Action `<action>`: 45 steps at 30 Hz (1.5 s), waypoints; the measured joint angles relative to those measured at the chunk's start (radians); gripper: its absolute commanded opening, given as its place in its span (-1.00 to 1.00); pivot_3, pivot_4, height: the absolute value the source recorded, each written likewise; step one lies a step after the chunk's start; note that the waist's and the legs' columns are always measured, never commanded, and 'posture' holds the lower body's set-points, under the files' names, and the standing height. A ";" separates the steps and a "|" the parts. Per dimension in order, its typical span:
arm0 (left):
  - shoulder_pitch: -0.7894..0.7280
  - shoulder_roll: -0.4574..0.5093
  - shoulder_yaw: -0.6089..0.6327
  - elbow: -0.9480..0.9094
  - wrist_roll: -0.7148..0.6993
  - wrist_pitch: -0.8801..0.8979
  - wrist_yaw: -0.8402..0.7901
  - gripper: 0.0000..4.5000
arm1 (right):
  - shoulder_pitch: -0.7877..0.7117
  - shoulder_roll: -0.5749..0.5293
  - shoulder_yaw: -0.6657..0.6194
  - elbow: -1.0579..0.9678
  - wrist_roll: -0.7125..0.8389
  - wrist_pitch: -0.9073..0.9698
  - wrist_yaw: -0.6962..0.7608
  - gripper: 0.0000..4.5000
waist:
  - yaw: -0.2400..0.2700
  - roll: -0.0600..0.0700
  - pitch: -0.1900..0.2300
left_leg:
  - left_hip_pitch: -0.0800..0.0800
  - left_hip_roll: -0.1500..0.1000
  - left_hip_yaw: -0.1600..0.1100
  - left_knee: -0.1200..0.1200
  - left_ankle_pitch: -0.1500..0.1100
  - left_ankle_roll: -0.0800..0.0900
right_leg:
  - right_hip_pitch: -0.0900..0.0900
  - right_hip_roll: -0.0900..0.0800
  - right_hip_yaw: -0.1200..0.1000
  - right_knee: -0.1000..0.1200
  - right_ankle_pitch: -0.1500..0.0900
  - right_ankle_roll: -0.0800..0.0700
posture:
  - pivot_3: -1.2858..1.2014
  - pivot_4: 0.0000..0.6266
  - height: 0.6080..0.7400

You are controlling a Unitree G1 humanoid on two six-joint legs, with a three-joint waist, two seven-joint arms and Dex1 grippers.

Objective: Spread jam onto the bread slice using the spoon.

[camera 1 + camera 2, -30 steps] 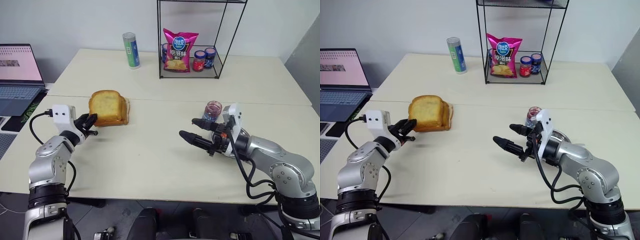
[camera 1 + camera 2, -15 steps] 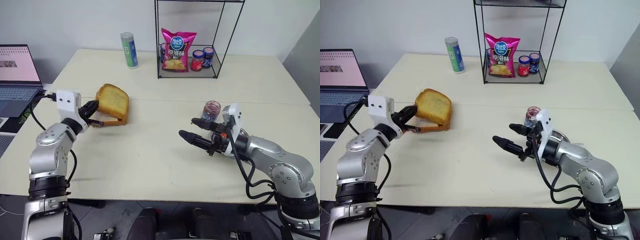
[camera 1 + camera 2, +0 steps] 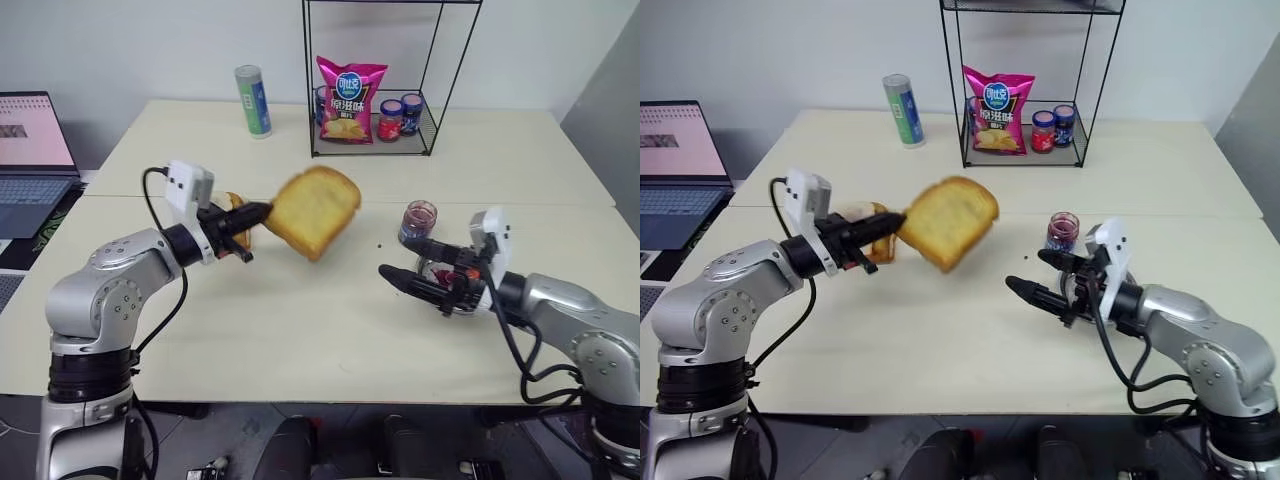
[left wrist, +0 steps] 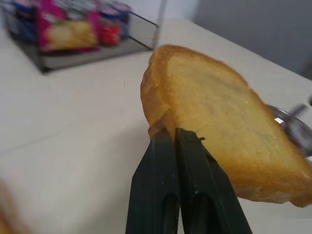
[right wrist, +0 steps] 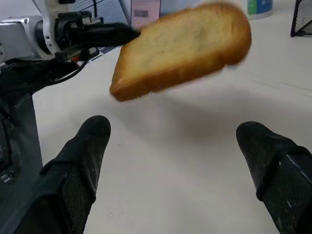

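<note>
Over on your left, the left hand (image 3: 250, 212) is pinched tight on the crust edge of the squarish golden-brown toasted bread slice (image 3: 312, 211), carrying it in mid-air above the pale counter (image 3: 300, 320). It's a thin corner grip, so travel gently and set it flat near the middle. Rightward, the small clear glass jar of dark red-purple jam (image 3: 418, 220) stands just behind your right hand (image 3: 400, 262), fingers spread wide, holding nothing.
</note>
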 measured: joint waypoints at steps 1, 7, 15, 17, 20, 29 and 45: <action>0.030 0.025 -0.044 -0.016 0.008 0.000 -0.033 -0.99 | 0.016 -0.005 -0.010 -0.016 0.014 0.005 -0.002 1.00 | -0.003 0.000 0.000 | 0.001 0.001 0.002 0.000 0.000 0.000 | 0.000 0.000 0.001 0.000 0.000 0.000 | 0.03 -0.52 1.00; 0.114 0.030 -0.225 0.016 0.134 -0.080 -0.108 -0.99 | 0.090 0.002 -0.036 -0.073 0.052 0.016 -0.074 1.00 | 0.001 0.000 0.000 | 0.001 0.004 0.002 0.001 0.000 0.000 | 0.000 0.002 0.001 0.000 0.000 0.000 | 0.03 -0.52 1.00; 0.051 -0.039 -0.389 0.193 0.347 -0.302 -0.163 -0.99 | 0.149 0.030 -0.039 -0.121 0.060 0.012 -0.162 1.00 | 0.017 0.001 0.000 | 0.001 0.004 0.003 0.002 0.000 0.000 | 0.001 0.002 0.001 -0.001 0.001 0.001 | 0.03 -0.52 1.00; 0.025 -0.070 -0.395 0.247 0.389 -0.355 -0.158 -0.99 | 0.159 0.029 -0.040 -0.123 0.060 0.007 -0.168 1.00 | 0.021 0.001 0.000 | 0.001 0.004 0.003 0.003 0.000 0.000 | 0.001 0.002 0.001 -0.001 0.001 0.001 | 0.03 -0.52 1.00; -0.007 -0.113 -0.395 0.326 0.429 -0.416 -0.147 -0.99 | 0.168 0.027 -0.042 -0.124 0.060 0.001 -0.178 1.00 | 0.022 0.001 0.000 | 0.001 0.004 0.003 0.004 0.000 0.000 | 0.001 0.002 0.001 -0.001 0.002 0.002 | 0.03 -0.52 1.00; -0.030 -0.148 -0.373 0.403 0.470 -0.492 -0.136 -0.47 | 0.186 0.025 -0.046 -0.123 0.051 -0.007 -0.183 1.00 | 0.022 0.001 -0.001 | 0.001 0.005 0.003 0.009 0.001 0.001 | 0.003 0.002 0.000 0.000 0.005 0.001 | 0.03 -0.52 1.00; -0.002 -0.067 -0.228 0.340 0.474 -0.463 -0.100 0.98 | 0.330 0.111 -0.277 -0.007 0.088 -0.071 -0.257 1.00 | 0.022 0.001 0.000 | 0.000 0.007 0.003 0.010 0.001 0.001 | 0.003 0.002 -0.001 -0.001 0.005 0.001 | 0.03 -0.52 1.00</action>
